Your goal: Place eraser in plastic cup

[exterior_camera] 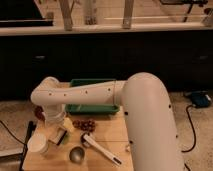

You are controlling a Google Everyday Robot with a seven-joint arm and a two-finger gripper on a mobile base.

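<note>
You've got one view here, looking down from high behind the arm [145, 115], facing forward across the bench [107, 135] toward a dark counter front and railing. It sits close: the arm's big white link fills your right foreground. The claw [55, 131] hangs low at left, seemingly just above the plastic cup [38, 143].
</note>
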